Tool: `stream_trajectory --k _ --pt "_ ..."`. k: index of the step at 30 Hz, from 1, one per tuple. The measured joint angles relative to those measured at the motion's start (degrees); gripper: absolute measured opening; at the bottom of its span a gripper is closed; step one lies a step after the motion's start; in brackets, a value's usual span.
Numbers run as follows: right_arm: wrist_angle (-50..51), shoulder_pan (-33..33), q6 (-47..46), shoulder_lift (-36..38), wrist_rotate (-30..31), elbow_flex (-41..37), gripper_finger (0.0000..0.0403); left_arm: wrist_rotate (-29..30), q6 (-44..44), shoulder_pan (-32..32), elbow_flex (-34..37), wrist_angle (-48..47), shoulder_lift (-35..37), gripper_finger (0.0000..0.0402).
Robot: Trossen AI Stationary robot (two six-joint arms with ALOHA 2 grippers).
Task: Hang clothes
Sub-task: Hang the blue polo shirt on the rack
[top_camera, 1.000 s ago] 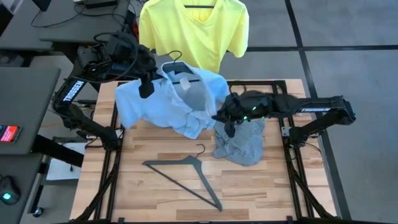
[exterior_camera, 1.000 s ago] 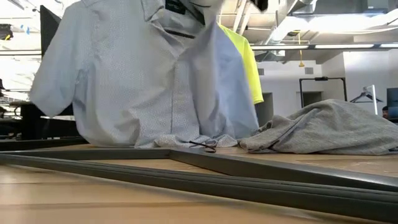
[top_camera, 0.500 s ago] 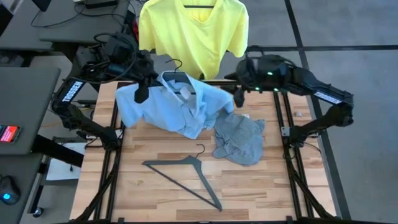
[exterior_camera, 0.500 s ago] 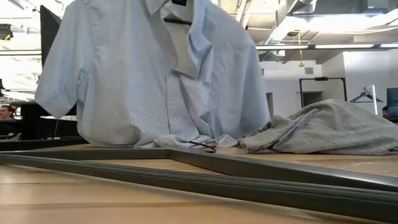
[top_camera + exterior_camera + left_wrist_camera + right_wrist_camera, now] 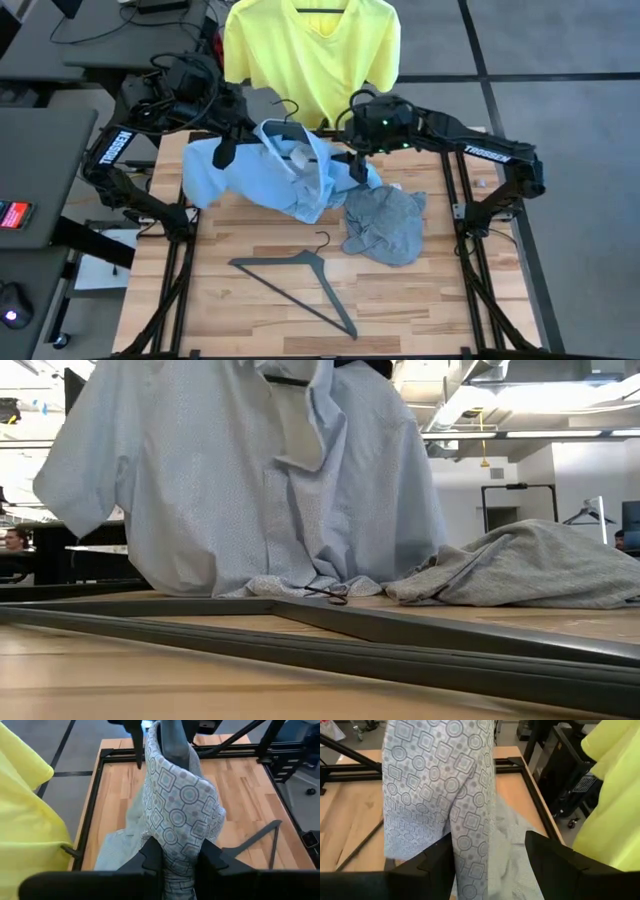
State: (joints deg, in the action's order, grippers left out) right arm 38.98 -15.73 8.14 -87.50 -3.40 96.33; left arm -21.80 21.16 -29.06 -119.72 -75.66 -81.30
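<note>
So the blue shirt is the centre of everything here. It's lifted up off the table at its collar end, with its lower hem still bunched on the wood. From table height it hangs like a curtain, one sleeve out to the side, and a dark hanger bar shows inside the open collar.

The left gripper is at the shirt's left shoulder, jaws pinched narrow on a fold of the patterned fabric; you can see the cloth running right between its fingers.

The right gripper is at the shirt's right edge. Its fingers stand wide apart with the fabric draped between them, not clamped.

The grey T-shirt lies crumpled on the table just right of the blue shirt, touching its hem. The yellow T-shirt hangs behind the blue shirt, past the table's far edge. A spare hanger lies flat on the wood in front of the blue shirt.
</note>
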Motion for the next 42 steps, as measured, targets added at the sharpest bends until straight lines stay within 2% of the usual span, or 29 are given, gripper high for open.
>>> stream_trajectory --k 2,5,6,9,12,18,22,25,30,34,37,42 --pt "0.68 -0.41 -0.15 0.02 -0.22 0.0 0.0156 0.34 0.35 -0.02 0.0 0.23 0.0 0.0044" --pt "1.16 -1.16 0.55 -0.05 -0.97 0.0 0.0052 1.02 0.53 -0.02 0.0 1.64 0.0 0.0044" --pt "1.43 -1.41 1.26 -0.03 -1.93 0.0 0.0034 1.43 0.82 -0.02 0.0 2.43 -0.02 0.0044" --pt "1.03 -2.76 0.91 0.02 -2.38 0.0 0.0033 5.29 -0.38 0.02 0.0 4.72 -0.1 0.0062" --pt "1.11 -4.69 -1.22 0.0 -2.02 0.0 0.0033 13.21 -3.95 0.0 0.0 6.42 -0.78 0.0113" --pt "1.56 -8.92 -2.53 -0.09 -0.43 -0.07 0.0033 23.35 -0.3 -0.57 0.0 4.53 -1.2 0.0196" --pt "1.97 -13.56 -1.88 -0.11 -0.39 -0.07 0.0033 32.84 1.62 -0.65 0.0 4.61 -1.2 0.0211" --pt "-1.77 -18.03 -1.62 -0.11 -3.5 -0.07 0.0033 38.31 1.75 -1.19 -0.01 5.18 -1.16 0.0212" --pt "-11.79 -24.91 -0.77 -0.96 -9.06 -0.07 0.0033 38.86 -0.54 -3.47 -0.02 4.57 -1.16 0.0208" --pt "-12.99 -28.4 -0.78 -1.69 -19.04 0.04 0.0033 39.24 -4.08 -4.76 0.0 4.41 -1.16 0.0208" --pt "-12.79 -28.32 1.06 -2.13 -19.86 -0.07 0.0033 39.21 -6.25 -4.92 0.0 3.9 -1.17 0.0208" --pt "-24.37 -31.13 -1.86 -2.18 -21.49 -0.05 0.0033 39.21 -6.49 -4.94 -0.02 3.96 -1.18 0.0208"
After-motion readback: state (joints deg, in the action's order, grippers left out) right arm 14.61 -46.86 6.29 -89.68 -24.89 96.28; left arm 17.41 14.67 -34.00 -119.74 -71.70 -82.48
